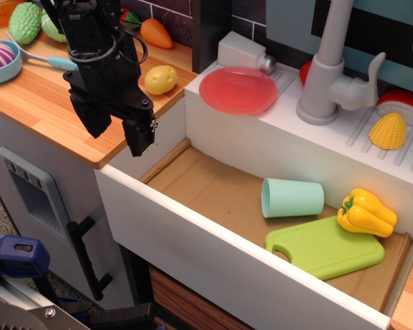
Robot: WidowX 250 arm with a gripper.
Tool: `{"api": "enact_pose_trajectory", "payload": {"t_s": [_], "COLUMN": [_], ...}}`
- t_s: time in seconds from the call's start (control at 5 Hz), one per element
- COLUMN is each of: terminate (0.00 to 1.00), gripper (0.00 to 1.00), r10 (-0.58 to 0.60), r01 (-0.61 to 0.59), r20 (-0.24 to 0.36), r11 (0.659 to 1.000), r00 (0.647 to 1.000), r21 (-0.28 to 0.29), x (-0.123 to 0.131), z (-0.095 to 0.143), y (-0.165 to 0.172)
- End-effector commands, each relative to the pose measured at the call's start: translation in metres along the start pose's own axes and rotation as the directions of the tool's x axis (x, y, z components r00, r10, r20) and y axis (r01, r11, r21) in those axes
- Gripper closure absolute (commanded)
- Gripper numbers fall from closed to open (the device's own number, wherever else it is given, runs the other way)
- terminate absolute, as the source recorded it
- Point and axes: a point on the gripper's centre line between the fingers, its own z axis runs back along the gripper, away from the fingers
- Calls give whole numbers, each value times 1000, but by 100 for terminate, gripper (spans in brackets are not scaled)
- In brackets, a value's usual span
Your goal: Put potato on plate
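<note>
The potato (161,79) is a small smooth yellow egg shape lying on the wooden counter (41,103) near its right edge. The pink-red translucent plate (238,90) sits on the white sink ledge just right of the potato. My black gripper (117,129) hangs over the counter's front right corner, in front of and a little left of the potato, not touching it. Its two fingers point down with a gap between them and hold nothing.
A sink basin (213,199) holds a mint cup (292,197), a green cutting board (325,247) and a yellow bell pepper (367,212). A grey faucet (328,65) and a corn piece (388,130) stand at the right. A carrot (156,32), a blue bowl (1,60) and a spoon (48,60) lie on the counter.
</note>
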Motion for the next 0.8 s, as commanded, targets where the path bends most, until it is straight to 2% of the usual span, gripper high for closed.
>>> {"api": "enact_pose_trajectory", "payload": {"t_s": [0.0,0.4,0.6], "terminate": [0,0,0], "gripper": [0,0,0], "r10": [0,-76,-117], "r01": [0,75,116], "r20": [0,18,26], "r11": [1000,996,992], "r00": [1000,997,993], "r21": [0,57,41], "x": [0,45,64], "z": [0,9,12], "y": [0,36,49]}}
